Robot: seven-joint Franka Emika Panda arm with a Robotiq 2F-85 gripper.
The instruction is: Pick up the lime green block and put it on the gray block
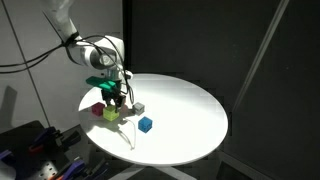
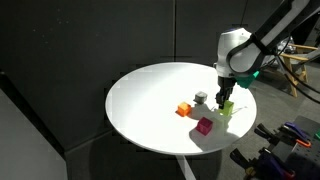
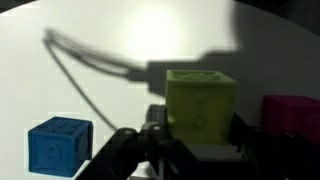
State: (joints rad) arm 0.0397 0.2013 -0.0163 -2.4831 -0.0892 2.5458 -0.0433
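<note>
Pick-up step, during the lift. In both exterior views we see the hand (image 1: 116,102) low over the lime green block (image 1: 110,114), which is held above the round white surface (image 1: 190,110) just beside a magenta block (image 1: 97,110). In the wrist view the fingers (image 3: 244,135) flank the lime green block (image 3: 200,100); they press on it. The gray block (image 1: 139,107) stands near, with a blue block (image 1: 146,124) close to it. We judge that a good grasp squeezes flat opposite faces, rises straight to spare the magenta neighbour, then centres squarely above the gray block before lowering.
</note>
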